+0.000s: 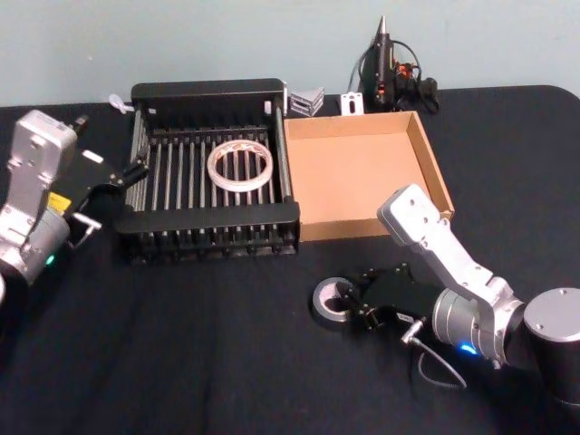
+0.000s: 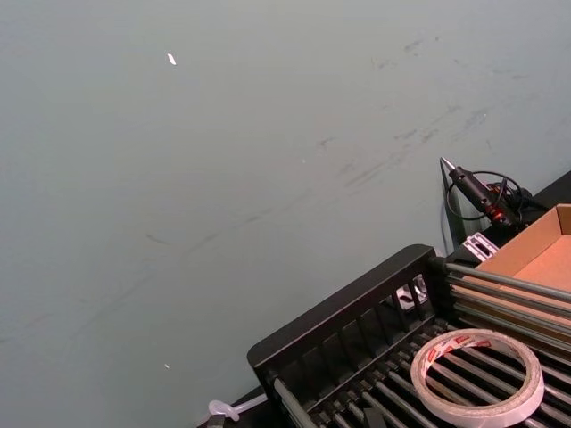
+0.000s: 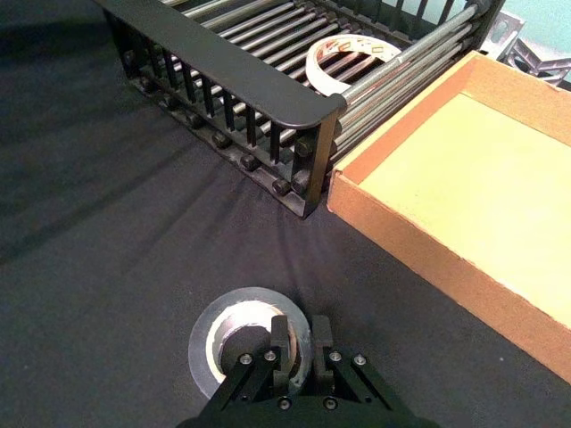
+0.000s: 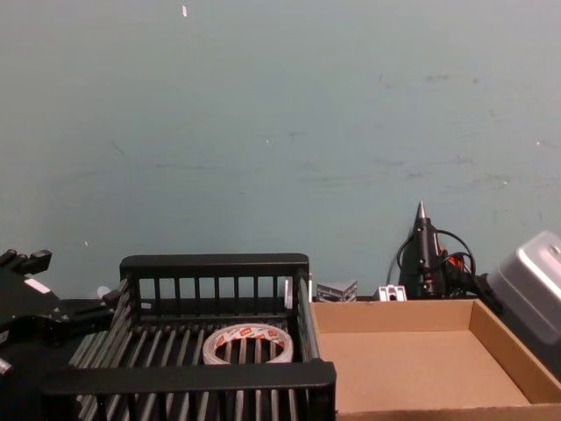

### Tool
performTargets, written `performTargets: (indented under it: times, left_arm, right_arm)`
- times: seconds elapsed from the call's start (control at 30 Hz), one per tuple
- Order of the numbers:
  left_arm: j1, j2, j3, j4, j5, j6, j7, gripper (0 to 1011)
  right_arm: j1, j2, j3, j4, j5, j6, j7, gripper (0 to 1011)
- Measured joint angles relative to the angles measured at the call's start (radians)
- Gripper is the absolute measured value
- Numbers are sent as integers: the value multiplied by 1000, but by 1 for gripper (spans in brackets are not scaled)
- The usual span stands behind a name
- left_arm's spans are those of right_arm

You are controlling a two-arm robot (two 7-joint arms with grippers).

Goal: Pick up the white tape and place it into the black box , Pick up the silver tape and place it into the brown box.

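the white tape lies flat on the bars inside the black box, toward the side next to the brown box. the two boxes sit side by side on the dark desk, walls touching. the brown box has nothing in it.

the silver tape lies flat on the desk in front of the boxes, near the spot where they meet. the right gripper is low over it, right at the roll. its fingers are close together, with one tip inside the hole and the other on the outer side, so they are pinching the wall of the roll. the roll rests on the desk.

the left gripper hangs at the left side of the black box, just beside its outer wall. its fingers are spread wide and hold nothing.

behind the boxes, by the green wall, a black tool with wires stands on the desk.
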Motion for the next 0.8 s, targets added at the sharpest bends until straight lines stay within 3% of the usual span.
performTargets:
  times: [0.43, 0.8]
  left_arm:
    - [0, 0, 0, 0, 0, 0, 0, 1001]
    - [0, 0, 0, 0, 0, 0, 0, 1001]
  right_arm:
    - [-9, 13, 11, -18, 17, -26, 25, 158]
    - [-16, 35, 78, -91, 82, -57, 23, 158]
